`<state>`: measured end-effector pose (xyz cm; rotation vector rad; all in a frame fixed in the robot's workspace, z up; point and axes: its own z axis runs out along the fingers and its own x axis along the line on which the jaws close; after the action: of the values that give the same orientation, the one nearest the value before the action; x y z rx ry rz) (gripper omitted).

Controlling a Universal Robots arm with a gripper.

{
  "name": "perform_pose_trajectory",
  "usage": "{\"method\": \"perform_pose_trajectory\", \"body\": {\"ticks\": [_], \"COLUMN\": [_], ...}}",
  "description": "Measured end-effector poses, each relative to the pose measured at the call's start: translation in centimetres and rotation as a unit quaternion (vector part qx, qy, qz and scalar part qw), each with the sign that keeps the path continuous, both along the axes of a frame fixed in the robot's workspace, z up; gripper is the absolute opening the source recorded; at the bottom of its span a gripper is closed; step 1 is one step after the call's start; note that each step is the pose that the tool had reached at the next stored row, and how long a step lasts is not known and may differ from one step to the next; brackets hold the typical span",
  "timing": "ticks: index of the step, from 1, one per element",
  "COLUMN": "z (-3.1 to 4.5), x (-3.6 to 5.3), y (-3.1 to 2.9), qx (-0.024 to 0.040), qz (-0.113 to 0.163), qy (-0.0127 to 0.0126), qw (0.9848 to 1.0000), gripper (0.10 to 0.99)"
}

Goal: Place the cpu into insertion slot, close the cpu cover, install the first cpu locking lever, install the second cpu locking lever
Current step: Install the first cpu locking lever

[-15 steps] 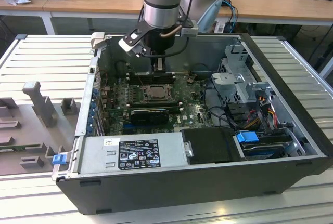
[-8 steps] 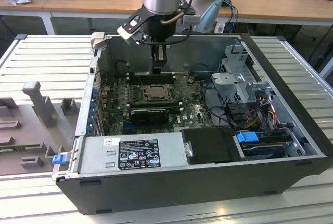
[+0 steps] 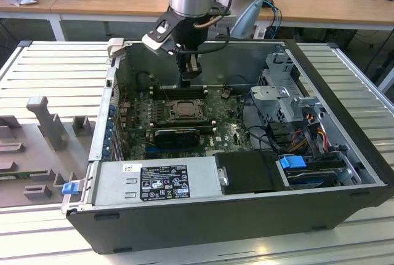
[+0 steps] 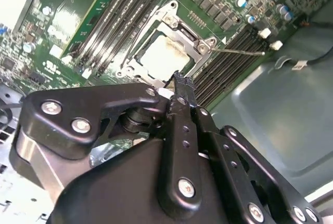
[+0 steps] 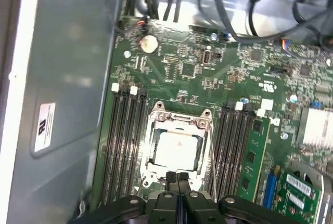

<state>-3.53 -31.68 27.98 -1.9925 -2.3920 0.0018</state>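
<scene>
Slatted table (image 3: 55, 68) is carrying the open case (image 3: 246, 216), and you are seeing the gripper (image 3: 188, 79) hanging just above the green board (image 5: 208, 73). Its fingers (image 5: 171, 182) are pressing together, holding nothing. The cpu (image 5: 177, 148) is lying flat, framed by the cover (image 5: 179, 121), close beneath them in both wrist views.

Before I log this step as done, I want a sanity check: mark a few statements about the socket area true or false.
1. The cpu lies in the insertion slot. True.
2. The cpu cover stands swung up off the chip. False: it lies flat, framing the cpu.
3. The gripper holds the cpu. False: it is shut at the cover's edge, and the cpu lies under the cover.
4. Memory slots flank the socket on both sides. True.
</scene>
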Motion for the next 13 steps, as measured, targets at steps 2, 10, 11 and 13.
{"method": "perform_pose_trajectory", "body": {"ticks": [2,10,11,13], "z": [0.0,0.0,0.0,0.0], "x": [0.0,0.0,0.0,0.0], "y": [0.0,0.0,0.0,0.0], "qx": [0.0,0.0,0.0,0.0], "qz": [0.023,0.063,0.067,0.074], "qy": [0.0,0.0,0.0,0.0], "qw": [0.9997,0.998,0.9978,0.9972], "gripper": [0.106,0.106,0.106,0.106]}}
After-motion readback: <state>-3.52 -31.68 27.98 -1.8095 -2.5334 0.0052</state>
